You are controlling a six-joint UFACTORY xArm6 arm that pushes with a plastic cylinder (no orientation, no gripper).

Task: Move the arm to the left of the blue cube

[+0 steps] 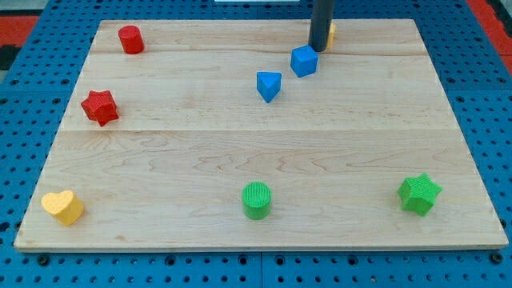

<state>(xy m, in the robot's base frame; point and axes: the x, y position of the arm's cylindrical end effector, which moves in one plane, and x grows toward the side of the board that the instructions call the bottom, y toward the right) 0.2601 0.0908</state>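
Note:
The blue cube [304, 61] sits on the wooden board [240, 152] near the view's top, right of centre. A blue wedge-shaped block [269, 86] lies just to its lower left. My rod comes down from the view's top and my tip [318, 48] rests on the board just above and slightly right of the blue cube, close to it. A yellow block [330, 33] is mostly hidden behind the rod; its shape cannot be made out.
A red cylinder [131, 39] stands at the top left and a red star [100, 107] at the left. A yellow heart [62, 206] is at the bottom left, a green cylinder [257, 200] at bottom centre, a green star [419, 194] at bottom right.

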